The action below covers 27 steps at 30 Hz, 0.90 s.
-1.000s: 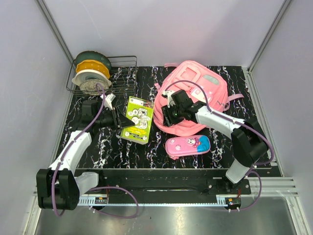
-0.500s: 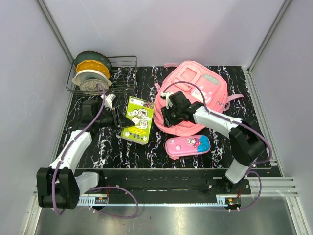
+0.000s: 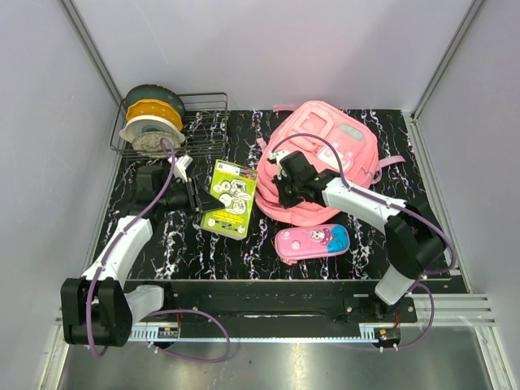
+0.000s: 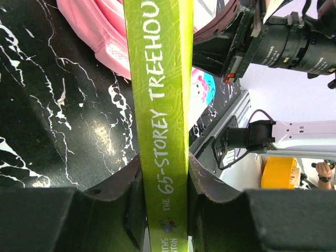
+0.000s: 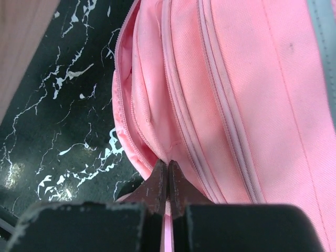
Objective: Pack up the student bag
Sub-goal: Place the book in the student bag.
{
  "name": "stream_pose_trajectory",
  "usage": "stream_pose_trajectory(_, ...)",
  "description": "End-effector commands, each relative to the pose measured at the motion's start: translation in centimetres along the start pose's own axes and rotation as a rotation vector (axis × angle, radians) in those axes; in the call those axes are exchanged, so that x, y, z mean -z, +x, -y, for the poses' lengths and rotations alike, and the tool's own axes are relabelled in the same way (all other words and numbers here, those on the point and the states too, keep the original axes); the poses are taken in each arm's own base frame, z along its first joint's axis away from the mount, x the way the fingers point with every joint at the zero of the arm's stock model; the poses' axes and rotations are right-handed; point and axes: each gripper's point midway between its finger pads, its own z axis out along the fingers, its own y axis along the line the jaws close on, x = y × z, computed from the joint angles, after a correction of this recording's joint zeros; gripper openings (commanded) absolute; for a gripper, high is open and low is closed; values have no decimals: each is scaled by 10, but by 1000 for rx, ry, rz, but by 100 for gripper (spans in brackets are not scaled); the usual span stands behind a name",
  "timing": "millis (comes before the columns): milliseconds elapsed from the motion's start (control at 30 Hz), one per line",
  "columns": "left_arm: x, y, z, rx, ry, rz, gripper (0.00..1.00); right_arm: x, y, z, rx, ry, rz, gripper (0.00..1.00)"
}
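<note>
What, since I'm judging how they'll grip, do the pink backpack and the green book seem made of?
Student bag: woven pink fabric, matte; the weave and stitched zip seams show. Book: printed paper or card, probably smooth-coated; its green spine looks flat and crisp-edged.

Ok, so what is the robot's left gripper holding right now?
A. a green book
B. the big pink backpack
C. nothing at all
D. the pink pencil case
A: in the left wrist view the left gripper is closed on both sides of the green book, whose spine reads 65-Storey Treehouse.
</note>
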Motion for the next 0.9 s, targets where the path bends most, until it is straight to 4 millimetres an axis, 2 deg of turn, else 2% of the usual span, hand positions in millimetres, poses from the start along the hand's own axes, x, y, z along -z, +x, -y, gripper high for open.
stream_pose_trajectory(0, 6, -14, 39, -144, 170, 7, 0, 53, -43, -7, 15, 3, 156, 0)
stream_pose_trajectory(367, 10, -8, 81, -233, 369, -77, 0, 127, -110, 23, -107, 205, 434, 0)
stream_pose_trajectory(500, 14, -6, 93, -257, 439, -111, 0, 156, -134, 26, -147, 203, 548, 0)
stream_pose_trajectory(667, 10, -1, 87, -225, 447, -140, 0, 184, -156, 24, -178, 198, 628, 0)
stream_pose_trajectory(767, 7, 11, 87, -212, 466, -176, 0, 199, -166, 21, -197, 182, 668, 0)
stream_pose_trajectory(867, -2, 31, 82, -172, 480, -250, 0, 210, -174, 14, -194, 143, 693, 0)
